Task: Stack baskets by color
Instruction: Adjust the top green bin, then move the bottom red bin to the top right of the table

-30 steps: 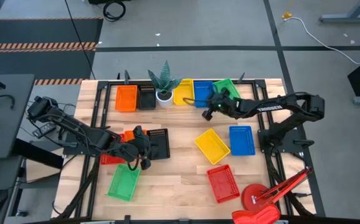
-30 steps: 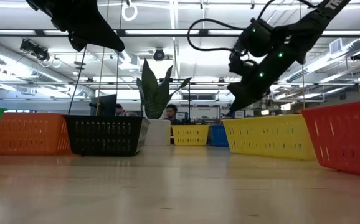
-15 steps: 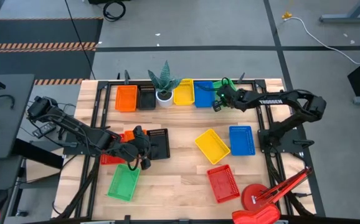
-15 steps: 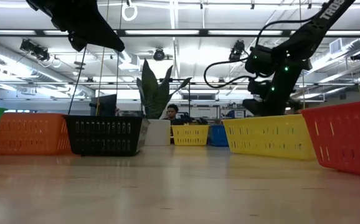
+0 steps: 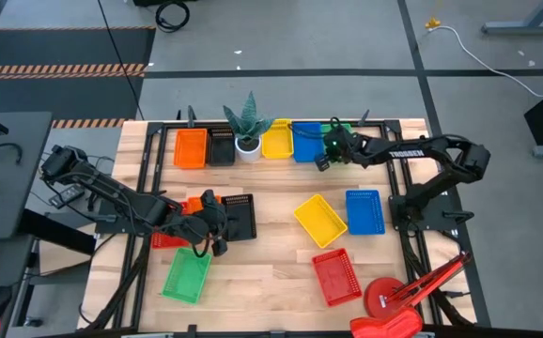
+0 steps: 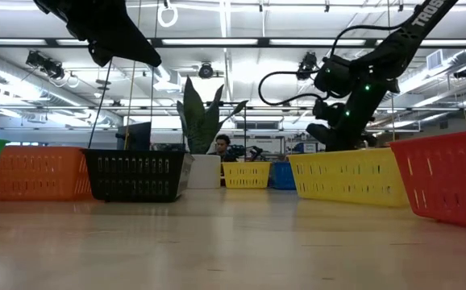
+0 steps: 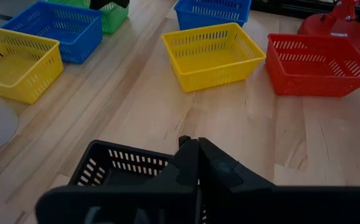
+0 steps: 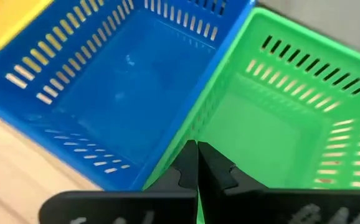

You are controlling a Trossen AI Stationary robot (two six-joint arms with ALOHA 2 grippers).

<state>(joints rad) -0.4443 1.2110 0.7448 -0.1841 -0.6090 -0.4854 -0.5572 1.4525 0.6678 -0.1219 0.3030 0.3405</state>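
Right gripper [image 5: 325, 158] shut and empty, hanging over the back row at the seam between the blue basket [image 5: 306, 141] and the green basket [image 5: 339, 131]; in the right wrist view, fingers [image 8: 195, 168] pressed together right above the green basket's near wall where it touches the blue one. Green basket [image 8: 273, 118] thus at about 1 o'clock from the claw on the high view, blue at about 10 o'clock, both with long axes running 12 to 6. Jaws would need to part before any grip on that wall.

Second green basket [image 5: 187, 276] far off at the table's 7 o'clock corner, much nearer the left arm. Left gripper [image 5: 208, 223] also shut and empty, parked over the near black basket [image 5: 237, 216], beside a red basket [image 5: 171, 235] partly hidden under the arm.

Back row from 9 to 3 o'clock: orange [image 5: 191, 147], black [image 5: 222, 146], plant pot [image 5: 248, 145], yellow [image 5: 276, 139], blue, green, packed side by side against the table's far edge, so little room between walls there. Mid-table loose: yellow [image 5: 320, 220] lying diagonally, blue [image 5: 364, 211], red [image 5: 336, 276], with bare wood around them. Lamp [image 5: 398, 299] at 5 o'clock, close to the red basket.
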